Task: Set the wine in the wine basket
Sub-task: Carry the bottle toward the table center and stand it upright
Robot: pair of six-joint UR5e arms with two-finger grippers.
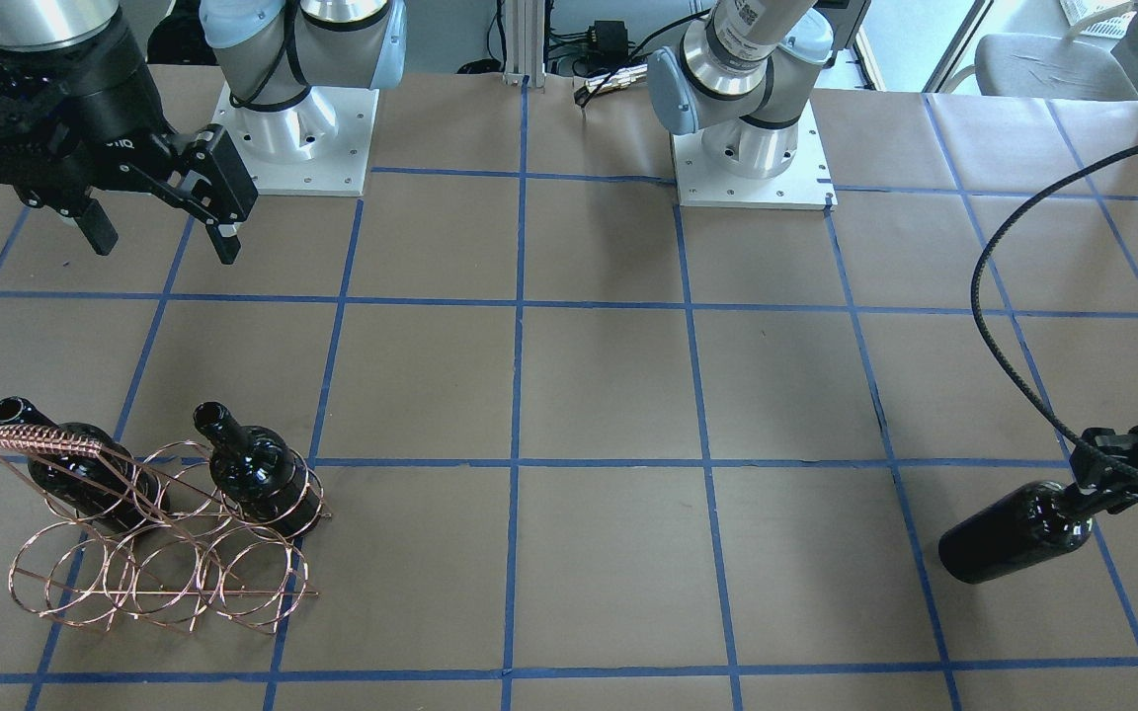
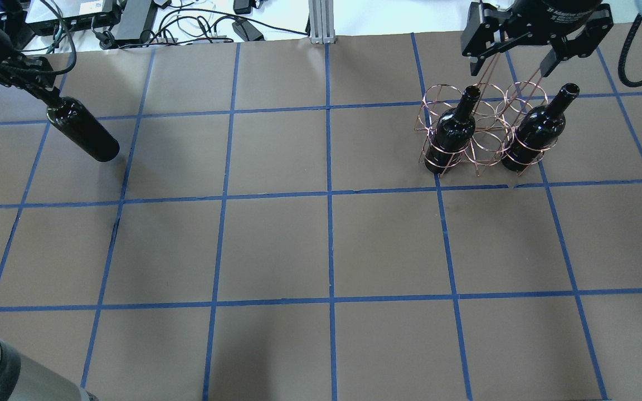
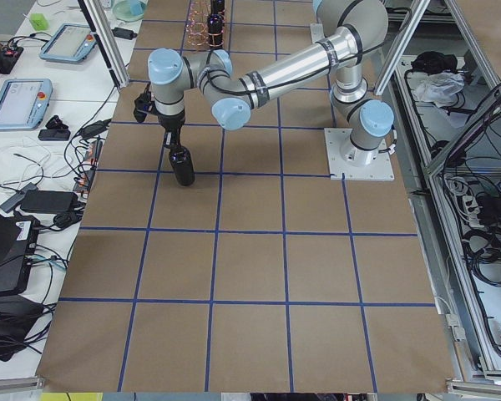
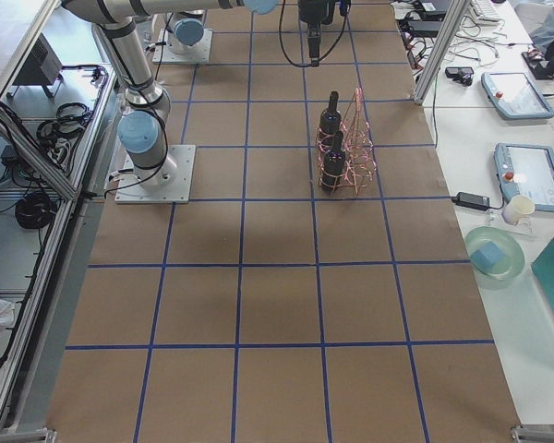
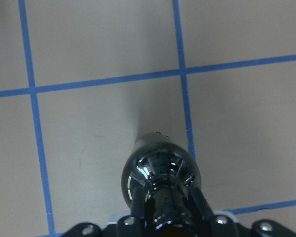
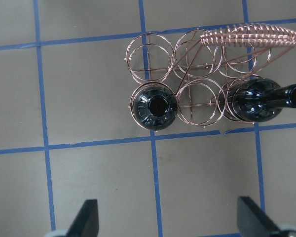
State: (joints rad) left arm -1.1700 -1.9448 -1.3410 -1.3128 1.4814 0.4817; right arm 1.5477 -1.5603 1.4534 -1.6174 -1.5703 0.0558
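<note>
My left gripper (image 2: 47, 98) is shut on the neck of a glossy black wine bottle (image 2: 82, 131). The bottle hangs upright near the table's far left; it also shows in the front view (image 1: 1016, 533) and the left wrist view (image 5: 160, 173). I cannot tell whether its base touches the table. The copper wire wine basket (image 2: 487, 149) stands at the far right and holds two look-alike bottles (image 2: 455, 129) (image 2: 536, 133) in its outer rings. The ring between them holds nothing. My right gripper (image 2: 521, 62) is open and empty above the basket (image 6: 187, 74), apart from it.
The arm bases (image 1: 297, 148) (image 1: 752, 158) stand at the robot's side of the table. A black cable loop (image 1: 984, 257) hangs from the left arm. Cables and power bricks (image 2: 131, 22) lie beyond the far table edge. Brown paper with blue tape lines (image 2: 329, 192) covers the table.
</note>
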